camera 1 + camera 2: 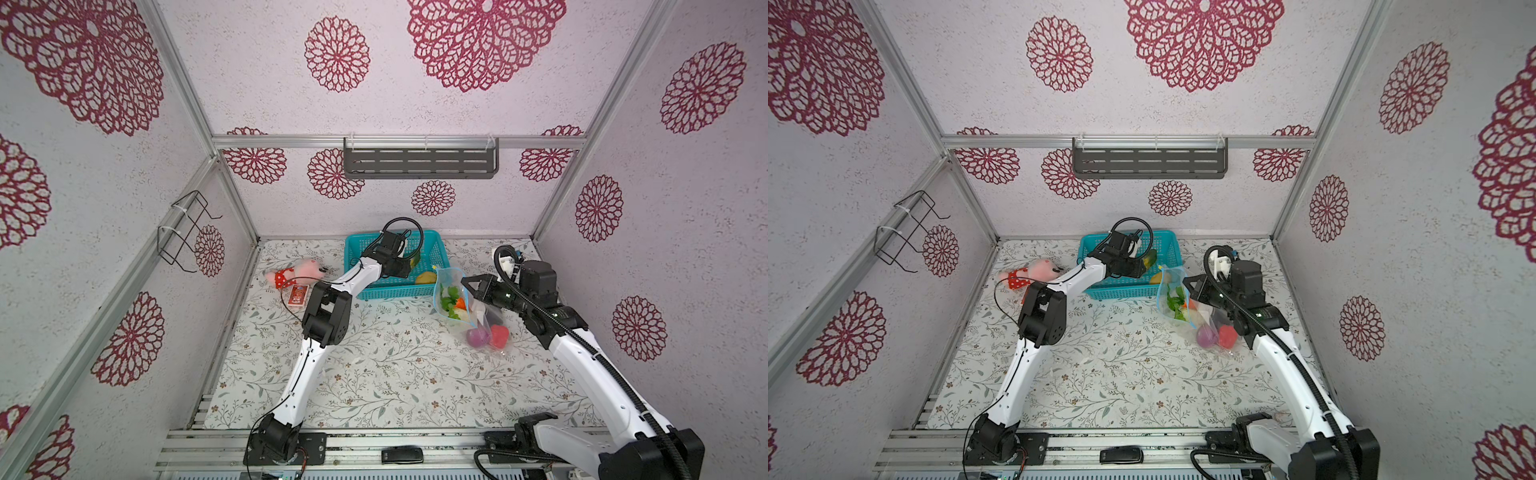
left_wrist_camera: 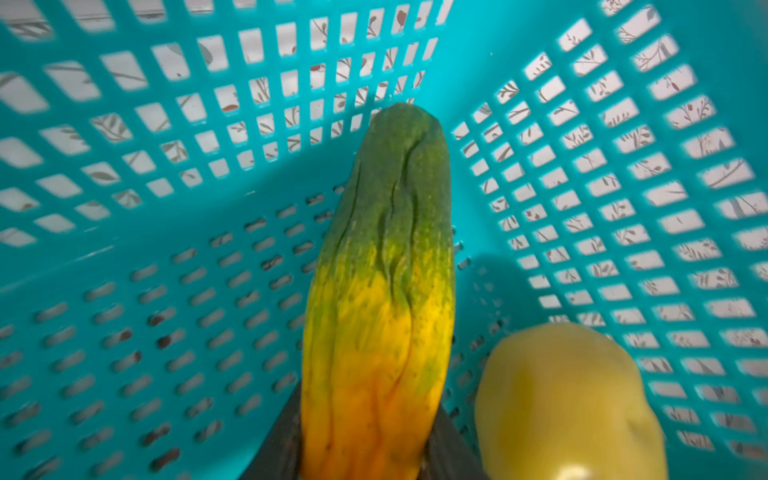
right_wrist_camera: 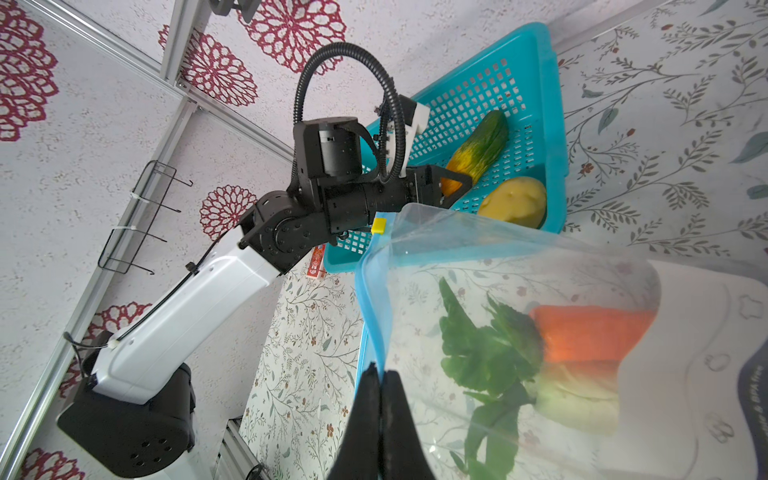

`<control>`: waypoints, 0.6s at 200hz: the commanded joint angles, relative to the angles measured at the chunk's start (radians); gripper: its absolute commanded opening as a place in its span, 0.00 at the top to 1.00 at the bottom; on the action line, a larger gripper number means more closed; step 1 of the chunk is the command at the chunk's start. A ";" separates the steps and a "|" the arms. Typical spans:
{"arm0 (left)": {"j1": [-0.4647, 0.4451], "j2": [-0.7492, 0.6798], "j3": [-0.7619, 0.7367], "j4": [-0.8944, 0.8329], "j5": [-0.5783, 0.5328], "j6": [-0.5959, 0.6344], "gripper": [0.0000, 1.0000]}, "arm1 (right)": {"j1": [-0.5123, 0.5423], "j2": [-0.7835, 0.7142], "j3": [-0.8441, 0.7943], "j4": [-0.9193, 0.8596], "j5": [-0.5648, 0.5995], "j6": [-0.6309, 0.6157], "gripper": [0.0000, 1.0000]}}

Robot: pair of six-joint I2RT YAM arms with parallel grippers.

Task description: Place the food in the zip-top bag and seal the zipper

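Left fingers [image 2: 278, 449] clamp the cucumber [image 2: 382, 270] at its yellow end, in the basket [image 2: 469, 62]. Prob. light, hard, slick plastic; I'd hold further up, nr the middle. Potato [image 2: 569, 399] just beside. Right fingers [image 3: 363, 424] pinched shut on the bag [image 3: 478, 257] rim, mouth open.

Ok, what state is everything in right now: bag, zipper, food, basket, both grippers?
Clear crinkly plastic zip-top bag: mouth open, partly filled.
Light-blue zipper strip: unsealed.
Right gripper: shut on the bag's edge.
Green-and-yellow toy vegetable: inside the teal mesh basket.
Left gripper: jaws flanking that vegetable; grip unconfirmed.
Yellow toy potato: loose in the basket.
Orange carrot, green leaves, purple onion, red pepper: inside the bag.
Pink plush toy: lying outside the basket, untouched.
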 commanded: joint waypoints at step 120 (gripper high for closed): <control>-0.018 -0.469 -0.479 0.160 0.050 -0.012 0.79 | -0.005 0.016 -0.010 0.088 -0.024 0.011 1.00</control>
